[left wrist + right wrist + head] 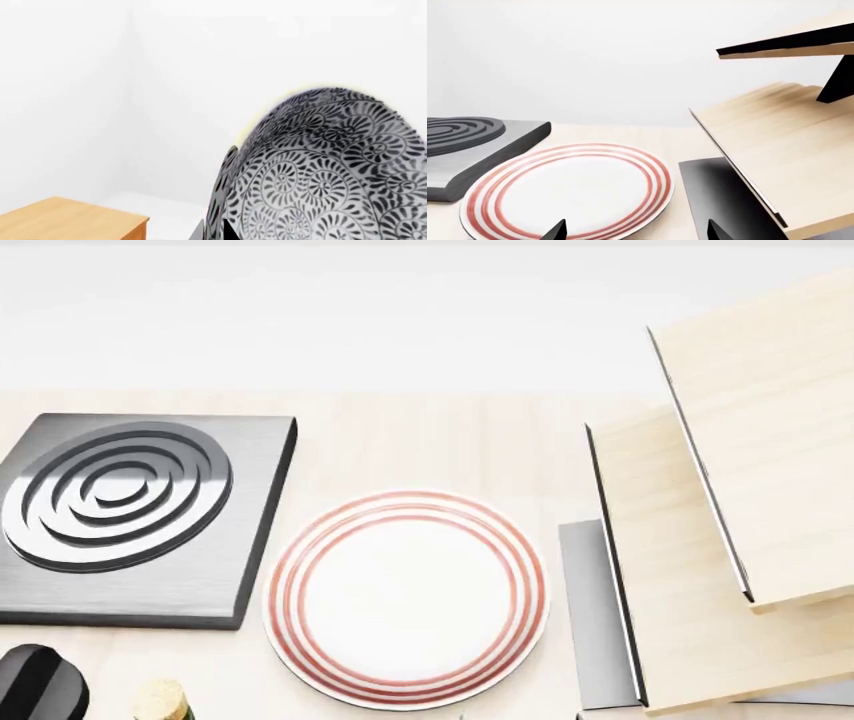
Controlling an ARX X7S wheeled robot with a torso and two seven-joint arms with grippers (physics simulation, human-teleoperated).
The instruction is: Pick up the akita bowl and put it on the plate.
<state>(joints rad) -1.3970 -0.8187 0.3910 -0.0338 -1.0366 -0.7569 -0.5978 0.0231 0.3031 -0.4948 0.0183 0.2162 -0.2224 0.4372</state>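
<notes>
In the left wrist view the akita bowl (320,175), densely patterned in grey-black with a pale rim, fills the lower right against a white wall. My left gripper (212,232) is shut on its wall, one fingertip on each side. The bowl and my left gripper are out of the head view. The plate (407,600), white with red rings, lies flat on the pale wooden table and has nothing on it. In the right wrist view my right gripper (637,232) stands open just short of the plate (567,190), its near rim between the fingertips, which hold nothing.
A dark grey square burner (127,515) with raised rings sits left of the plate. Tilted pale wooden shelf boards (727,540) rise at the right over a grey base (594,620). A black object (38,685) and a cork-like top (160,700) show at front left.
</notes>
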